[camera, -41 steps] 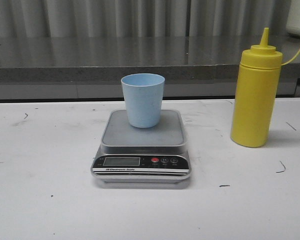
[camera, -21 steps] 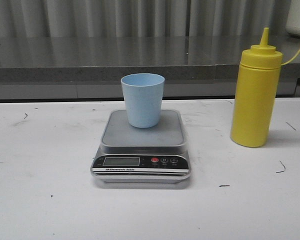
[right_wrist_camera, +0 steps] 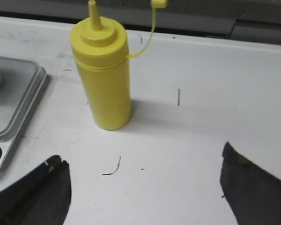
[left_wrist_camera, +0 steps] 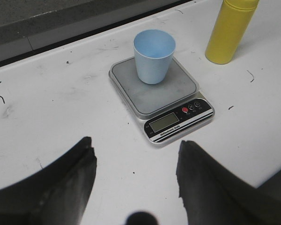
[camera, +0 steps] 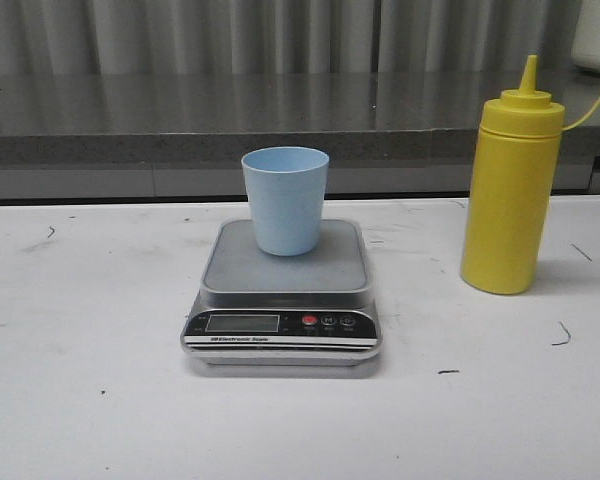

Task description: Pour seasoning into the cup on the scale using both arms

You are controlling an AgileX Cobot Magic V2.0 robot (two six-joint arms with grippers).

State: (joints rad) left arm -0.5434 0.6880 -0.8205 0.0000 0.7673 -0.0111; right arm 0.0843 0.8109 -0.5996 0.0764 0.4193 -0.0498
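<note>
The pale blue cup (camera: 286,199) stands upright on the silver scale (camera: 283,296) at the table's middle; the left wrist view shows the cup (left_wrist_camera: 154,56) on the scale (left_wrist_camera: 160,92) too. The yellow seasoning bottle (camera: 511,187) stands upright to the right of the scale, its nozzle uncapped and the small cap hanging on a strap; it also shows in the right wrist view (right_wrist_camera: 104,75). My left gripper (left_wrist_camera: 135,157) is open and empty, short of the scale. My right gripper (right_wrist_camera: 143,171) is open and empty, short of the bottle. Neither gripper shows in the front view.
The white table (camera: 80,400) carries small dark scuff marks. A grey counter ledge (camera: 180,120) runs along the back. The scale's edge (right_wrist_camera: 18,108) lies beside the bottle in the right wrist view.
</note>
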